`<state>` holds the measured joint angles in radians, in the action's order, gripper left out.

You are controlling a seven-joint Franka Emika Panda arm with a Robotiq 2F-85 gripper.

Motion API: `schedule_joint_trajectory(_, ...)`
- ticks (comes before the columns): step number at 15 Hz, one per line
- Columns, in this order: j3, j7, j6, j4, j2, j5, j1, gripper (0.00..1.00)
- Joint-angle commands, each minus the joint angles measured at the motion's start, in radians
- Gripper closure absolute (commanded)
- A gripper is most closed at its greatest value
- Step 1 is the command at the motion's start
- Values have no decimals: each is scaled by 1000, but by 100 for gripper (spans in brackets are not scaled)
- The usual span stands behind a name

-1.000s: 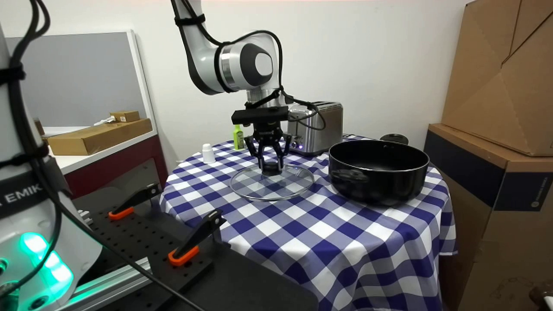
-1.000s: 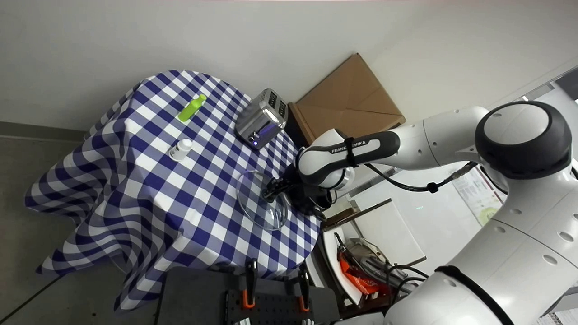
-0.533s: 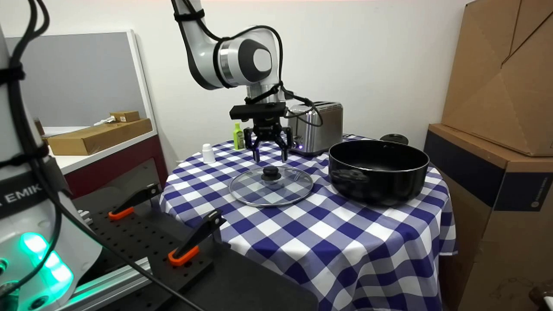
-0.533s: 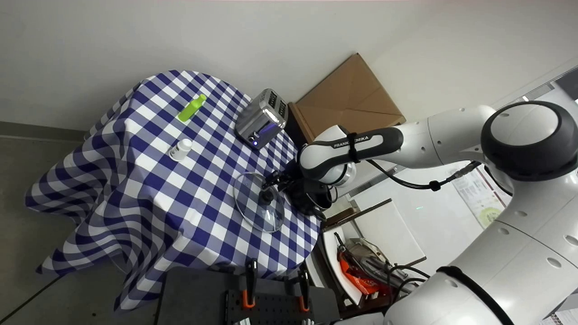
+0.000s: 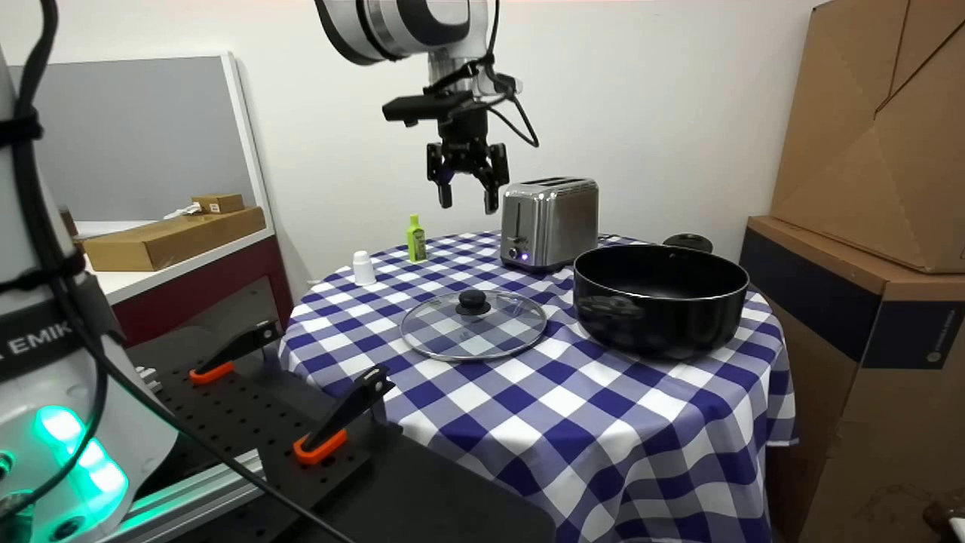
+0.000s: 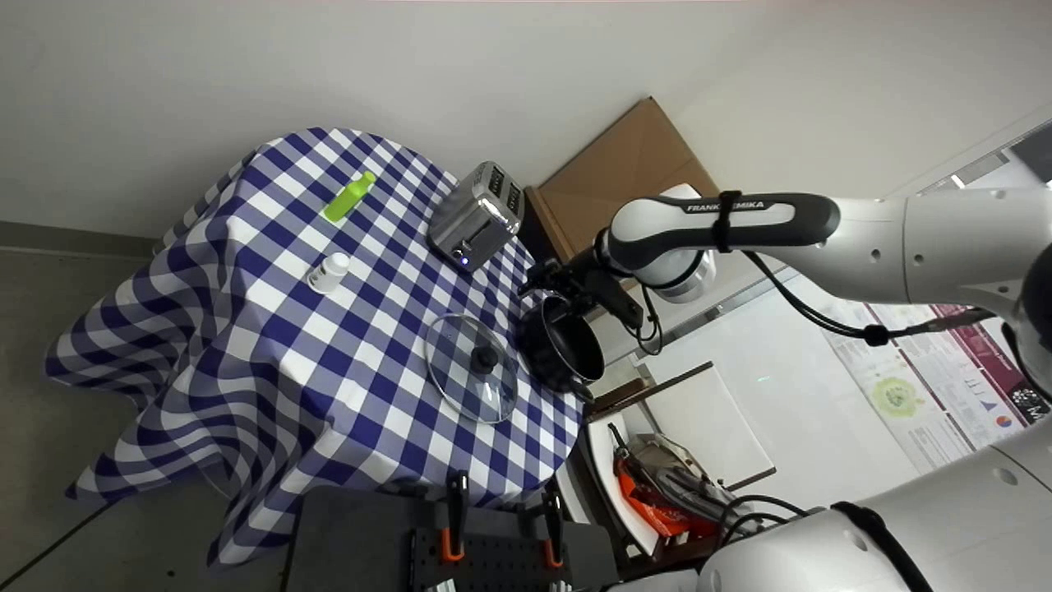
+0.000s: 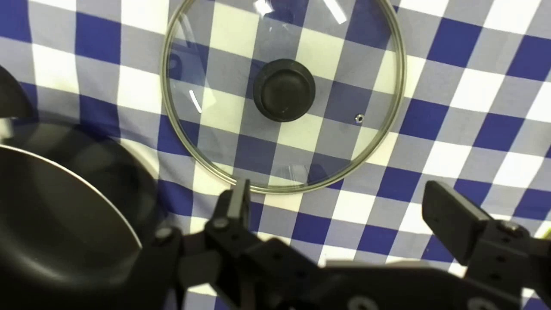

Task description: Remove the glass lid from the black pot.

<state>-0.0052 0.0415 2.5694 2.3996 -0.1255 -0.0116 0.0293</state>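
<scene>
1. Your end effector [image 5: 468, 204] hangs above the worktop [image 5: 562, 396] with its jaws apart, holding nothing.
2. The lid [image 5: 473, 329] lies on the worktop, left of the pot [image 5: 667, 320] in both exterior views.
3. If you come down carelessly, you could knock the pot or push the lid beside it.
4. Only the wrist view shows the vent [image 7: 359, 118] clearly, but it cuts off the pot.
</scene>
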Motion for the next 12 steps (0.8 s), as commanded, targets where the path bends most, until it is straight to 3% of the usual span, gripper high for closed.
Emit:
schedule_joint_trajectory(1, -6, 173, -180, 67, 219, 1, -20, 0)
schedule_joint_trajectory(2, -5, 92, -105, 13, 98, 1, -9, 0)
schedule_joint_trajectory(5, 0, 149, -174, 44, 202, 0, -10, 0)
schedule_joint_trajectory(12, 1, 154, -174, 60, 208, 0, -10, 0)
